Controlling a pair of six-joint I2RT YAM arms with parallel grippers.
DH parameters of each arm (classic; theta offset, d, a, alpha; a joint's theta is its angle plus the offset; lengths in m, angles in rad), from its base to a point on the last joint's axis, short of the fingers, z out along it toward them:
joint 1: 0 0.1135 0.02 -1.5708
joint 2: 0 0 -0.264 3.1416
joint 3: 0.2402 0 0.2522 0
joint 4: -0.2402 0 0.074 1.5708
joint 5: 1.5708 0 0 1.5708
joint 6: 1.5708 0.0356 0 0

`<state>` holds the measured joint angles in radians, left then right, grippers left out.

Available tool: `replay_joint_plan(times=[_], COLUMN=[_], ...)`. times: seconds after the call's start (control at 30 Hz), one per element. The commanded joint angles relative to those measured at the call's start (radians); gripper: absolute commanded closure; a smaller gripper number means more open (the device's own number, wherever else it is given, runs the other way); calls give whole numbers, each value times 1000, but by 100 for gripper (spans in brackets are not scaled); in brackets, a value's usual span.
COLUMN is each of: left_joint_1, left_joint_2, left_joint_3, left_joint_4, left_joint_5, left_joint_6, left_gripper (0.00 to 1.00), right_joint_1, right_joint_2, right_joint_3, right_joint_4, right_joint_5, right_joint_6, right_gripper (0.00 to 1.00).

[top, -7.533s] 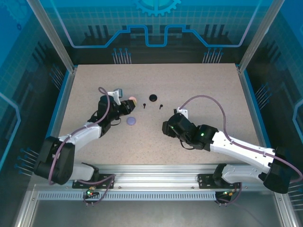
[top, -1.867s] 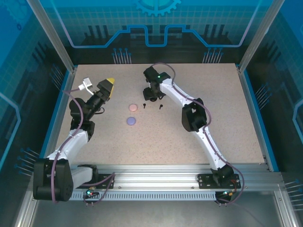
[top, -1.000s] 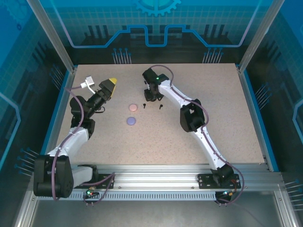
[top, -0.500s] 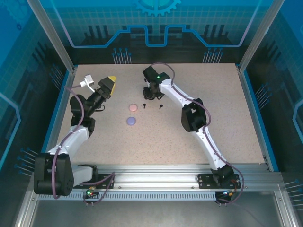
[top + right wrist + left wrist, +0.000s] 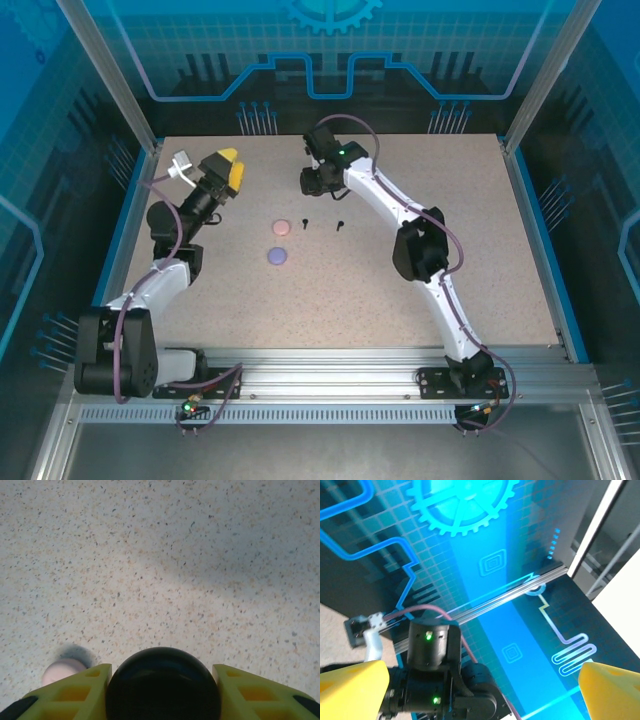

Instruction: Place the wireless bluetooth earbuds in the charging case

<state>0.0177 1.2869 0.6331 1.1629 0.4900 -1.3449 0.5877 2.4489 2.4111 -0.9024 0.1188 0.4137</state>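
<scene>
Right pincer [image 5: 161, 674] clamps the black case [image 5: 163, 685], bottom cut off; left pincer [image 5: 482, 672] gapes wide.

Two round cases lie on the worktop [image 5: 430, 170], left of its middle: the rear case [image 5: 281, 227] sits just behind the nearer case [image 5: 277, 256], and the two are apart. To the right of the rear case lie two earbuds in a row. The left earbud [image 5: 305, 222] is near that case and the right earbud [image 5: 339, 225] is further right. Behind the left earbud is the right gripper [image 5: 312, 182], with a third case [image 5: 163, 682] between its fingers [image 5: 70, 695]. The left gripper [image 5: 225, 168] is over the rear left of the worktop, well apart from the cases.
</scene>
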Motion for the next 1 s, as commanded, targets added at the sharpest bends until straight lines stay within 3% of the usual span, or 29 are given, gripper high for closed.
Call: replay_joint_plan(times=[0.0, 0.27, 0.53, 0.7, 0.97], left_joint_1=[2, -13, -132, -228, -346], left_joint_2=[3, -2, -110, -207, -197], left_joint_3=[-13, -30, -32, -52, -145], left_joint_4=[150, 64, -354, -565, -555], left_joint_5=[-20, 84, 142, 84, -60], left_joint_6=[-4, 61, 340, 493, 515], left_gripper=[1, 1, 3, 3, 7], right_joint_1=[28, 60, 84, 103, 132], right_joint_2=[-112, -323, -524, -656, -818], right_joint_3=[-89, -401, -675, -845, -1049], right_joint_4=[34, 121, 141, 184, 283], right_joint_5=[-2, 55, 169, 218, 216], right_joint_6=[72, 244, 472, 604, 878], right_gripper=[63, 63, 65, 65, 66])
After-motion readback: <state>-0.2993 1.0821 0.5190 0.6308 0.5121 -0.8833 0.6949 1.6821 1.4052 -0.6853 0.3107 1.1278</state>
